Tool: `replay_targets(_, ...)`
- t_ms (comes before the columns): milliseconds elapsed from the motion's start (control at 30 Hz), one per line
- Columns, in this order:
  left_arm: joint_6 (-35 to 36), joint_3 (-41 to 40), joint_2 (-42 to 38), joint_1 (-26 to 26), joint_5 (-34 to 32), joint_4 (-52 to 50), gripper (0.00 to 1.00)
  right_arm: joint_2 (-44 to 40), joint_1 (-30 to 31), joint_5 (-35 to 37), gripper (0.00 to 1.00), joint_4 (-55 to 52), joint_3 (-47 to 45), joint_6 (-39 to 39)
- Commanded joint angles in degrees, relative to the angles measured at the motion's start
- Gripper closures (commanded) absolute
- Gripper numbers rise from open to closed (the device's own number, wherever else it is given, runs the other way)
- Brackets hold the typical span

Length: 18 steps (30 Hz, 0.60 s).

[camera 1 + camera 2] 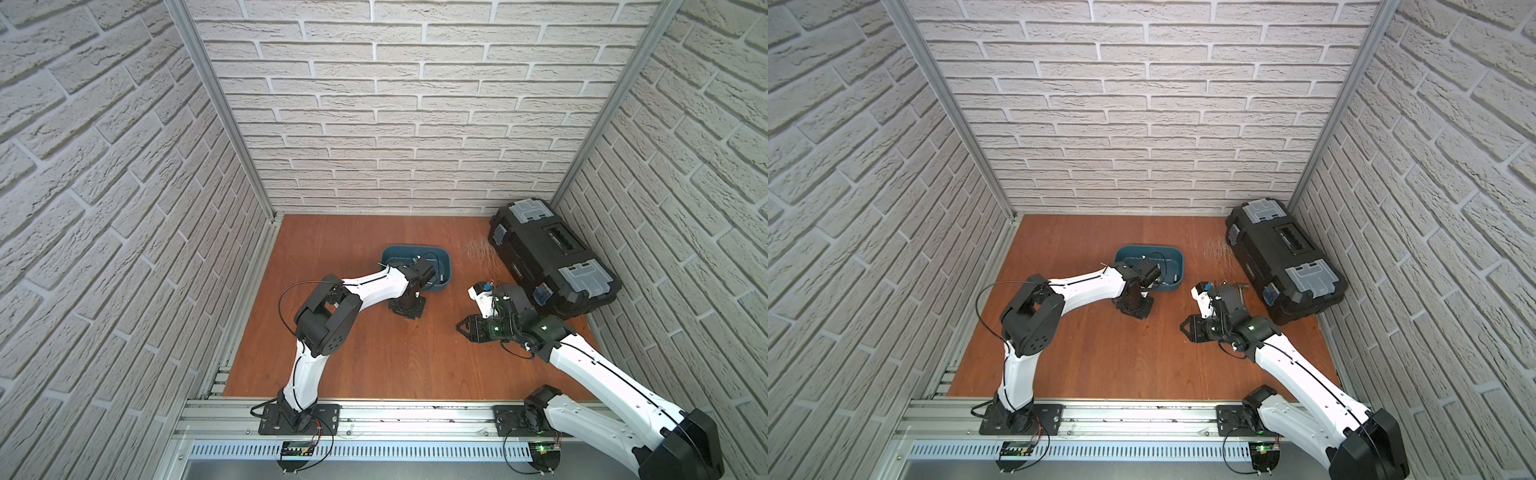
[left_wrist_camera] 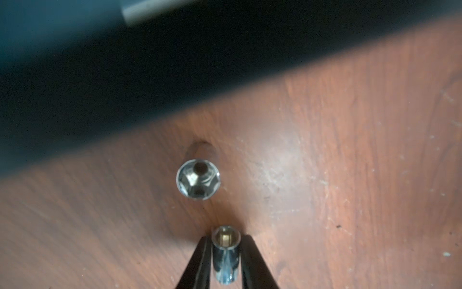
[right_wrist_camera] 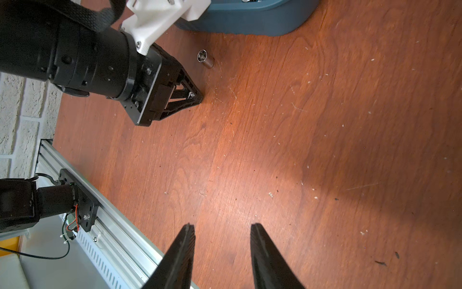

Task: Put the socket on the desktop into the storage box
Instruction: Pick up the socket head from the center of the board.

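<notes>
Bare desktop (image 1: 374, 353) is left open mid-table; the far right is blocked by a black toolbox (image 1: 552, 257) (against the wall).

The desk (image 2: 350, 125) is red-brown wood grain with a dull sheen, scuffed by pale scratches. Near the storage box (image 3: 250, 22), which is smooth matt teal plastic, the smaller socket (image 2: 226, 255) and the larger socket (image 2: 198, 179) are mirror-polished metal.

Pale brick-pattern walls (image 1: 415, 124) stand left, far and right, met by aluminium corner posts (image 1: 224, 116); an aluminium rail (image 1: 415, 419) runs along the near edge
</notes>
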Motion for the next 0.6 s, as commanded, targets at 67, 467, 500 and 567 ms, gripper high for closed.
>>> replay_targets(67,0.02,0.44,2.03,-0.46,-0.06,-2.32,0.73,-0.40,0.48,0.25,0.58,1.62,-0.82,0.56)
replay_targets(467,-0.83,0.26,-2.45,-0.52,0.46,-2.69,0.86,0.01,0.49,-0.35,0.57,1.61,0.28,0.56)
replay_targets(500,-0.98,0.31,-3.29,-0.52,0.47,-2.78,0.86,0.27,0.54,-0.28,0.57,1.39,0.73,0.50)
replay_targets(567,-1.03,0.59,-4.55,-0.45,0.34,-3.09,0.86,0.86,0.50,-0.52,0.57,1.03,1.67,0.17)
